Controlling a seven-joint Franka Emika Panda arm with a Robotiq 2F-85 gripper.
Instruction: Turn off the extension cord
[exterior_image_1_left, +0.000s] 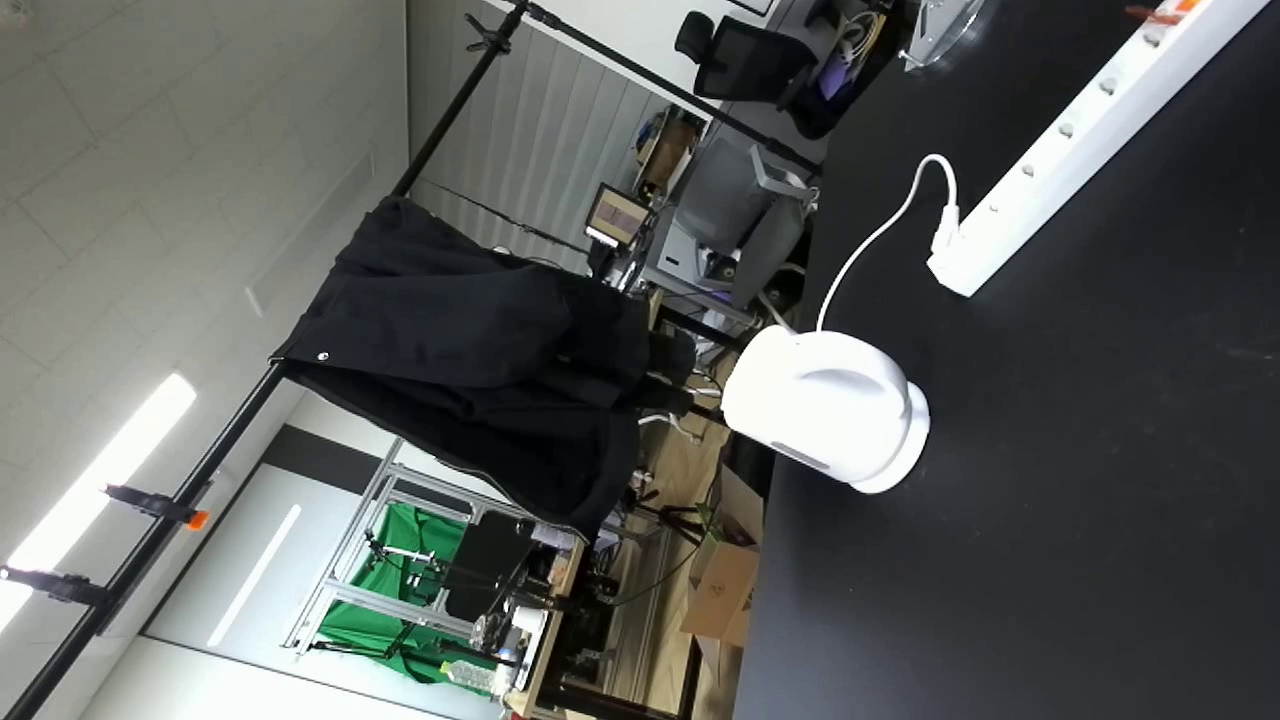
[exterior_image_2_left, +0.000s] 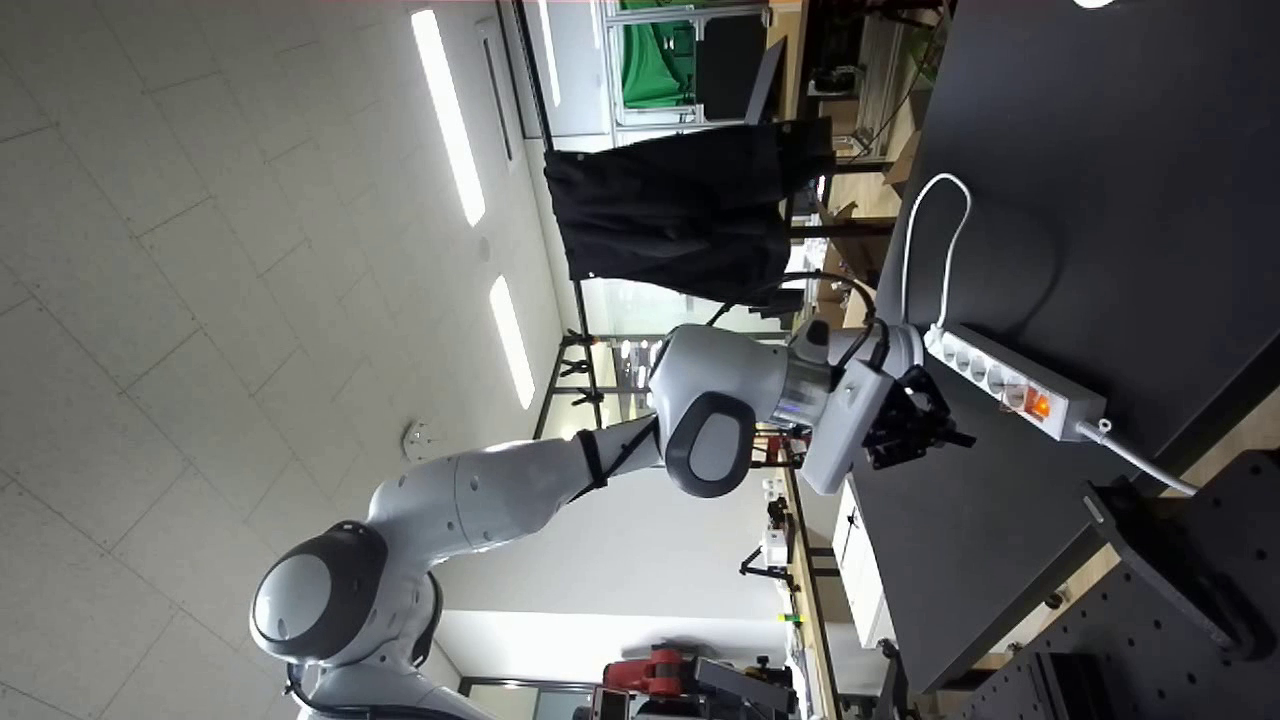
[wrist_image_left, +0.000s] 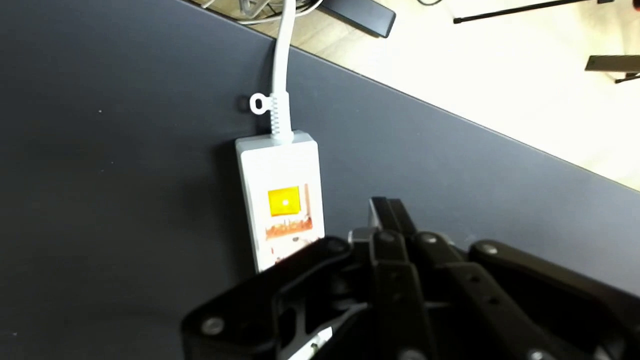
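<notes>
The extension cord, a long white power strip, lies on the dark table in both exterior views. In the wrist view its switch end points up, with a thick white cable leaving it. The switch glows orange in an exterior view and yellow in the wrist view. My gripper is shut and empty, its fingertips together. In the wrist view they appear right of the strip, beside the switch end, apart from it. An exterior view shows the gripper above the table. The gripper hides part of the strip.
A white kettle stands on the table. A thin white cable runs from near it to a plug at the strip's far end. A clear object stands at the table's edge. A dark perforated plate lies near the table's edge.
</notes>
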